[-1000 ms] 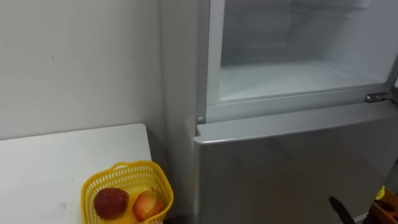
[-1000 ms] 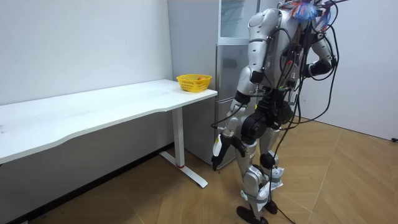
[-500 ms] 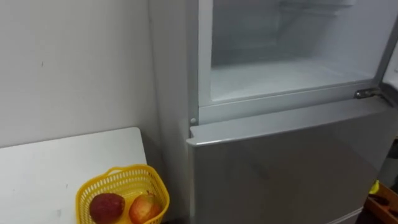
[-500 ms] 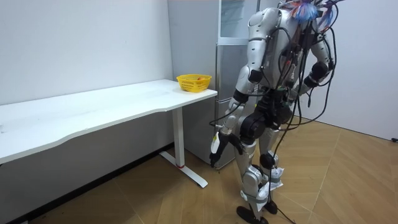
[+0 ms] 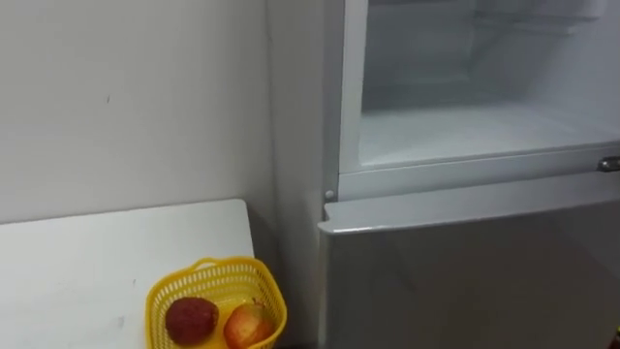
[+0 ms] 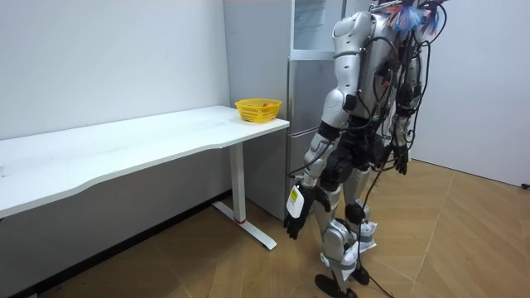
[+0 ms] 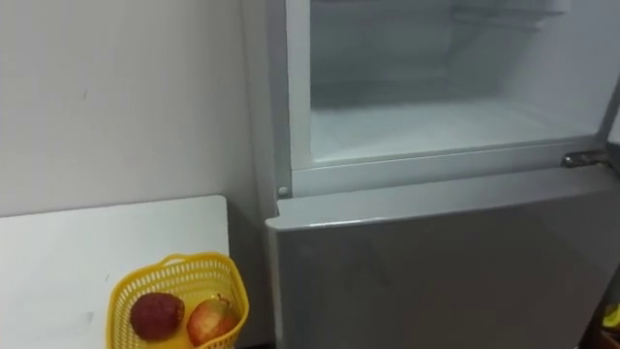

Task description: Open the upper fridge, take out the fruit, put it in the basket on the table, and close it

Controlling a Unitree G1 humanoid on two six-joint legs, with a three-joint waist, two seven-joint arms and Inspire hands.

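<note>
The upper fridge compartment stands open in front of me, and its white shelf floor looks bare. Below it the grey lower door is closed. In the room view I stand facing the fridge with both arms hanging. My left hand hangs by my thigh on the table's side, fingers loose and holding nothing. On the room view's right, my right hand hangs at hip height. It is too small there to read.
A yellow basket sits on the white table's corner beside the fridge, holding a red fruit and an apple. A metal hinge bracket sticks out at the compartment's right edge. Wooden floor lies behind me.
My right arm has dropped from a bent, raised pose to hang at my side. My left hand swung slightly lower. The eye view shifted sideways, while fridge and basket stayed put.
</note>
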